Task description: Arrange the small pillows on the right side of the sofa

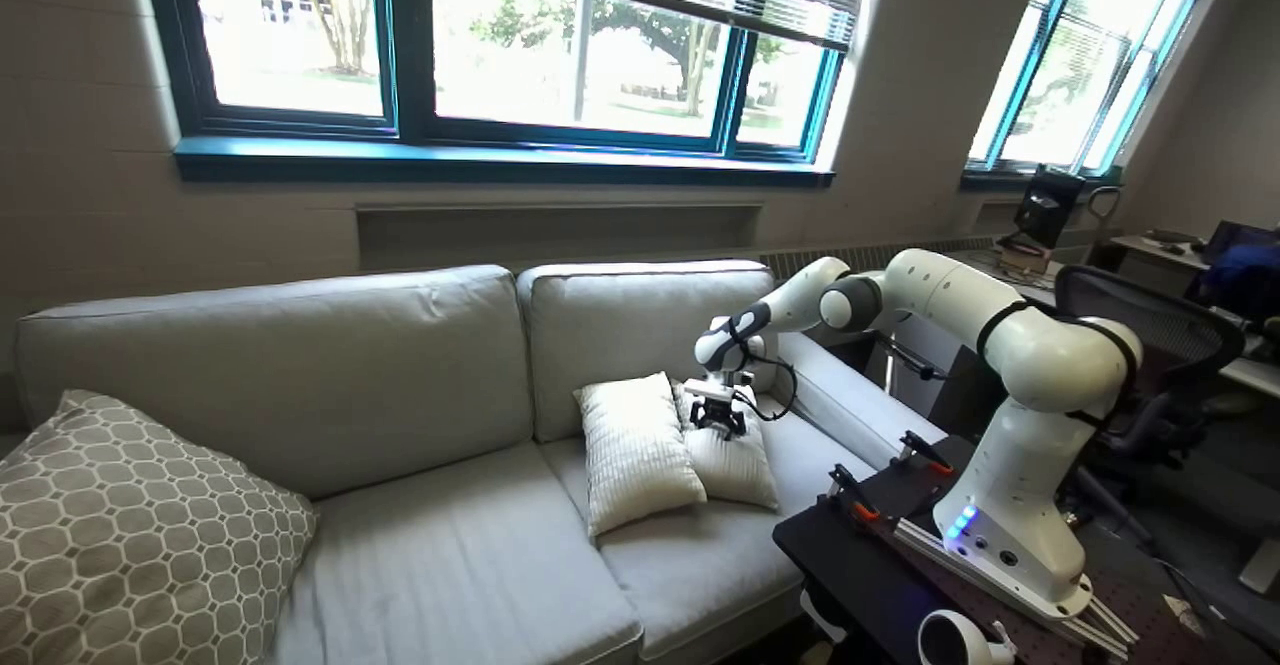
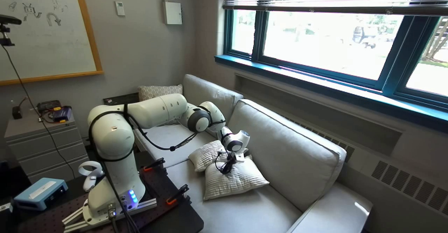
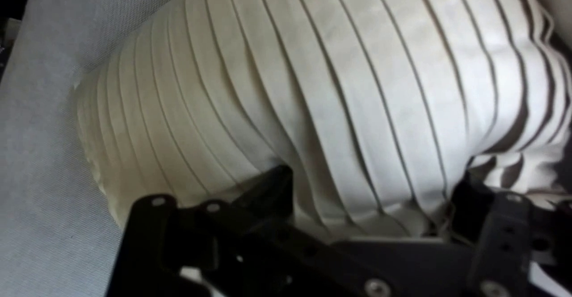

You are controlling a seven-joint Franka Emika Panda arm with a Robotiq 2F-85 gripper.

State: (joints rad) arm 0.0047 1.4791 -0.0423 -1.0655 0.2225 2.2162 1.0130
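Observation:
Two small white pleated pillows lie together on the right seat of the light grey sofa (image 1: pixel 430 565). The left pillow (image 1: pixel 635 455) leans over part of the right pillow (image 1: pixel 735 470). My gripper (image 1: pixel 722 430) points down onto the right pillow; in an exterior view this same pillow (image 2: pixel 241 184) sits under the arm, with the left pillow (image 2: pixel 204 156) behind it. Up close in the wrist view, the black fingers (image 3: pixel 272 194) are spread wide and press into the pleated fabric (image 3: pixel 348 87), which bulges between them. The fingertips are partly sunk in the cloth.
A larger beige lattice cushion (image 1: pixel 150 535) rests at the sofa's left end. The padded sofa arm (image 1: pixel 860 405) stands right of the pillows, and the back cushion (image 1: pixel 640 330) rises behind them. A dark table (image 1: pixel 830 535) with orange-tipped clamps carries the robot base in front.

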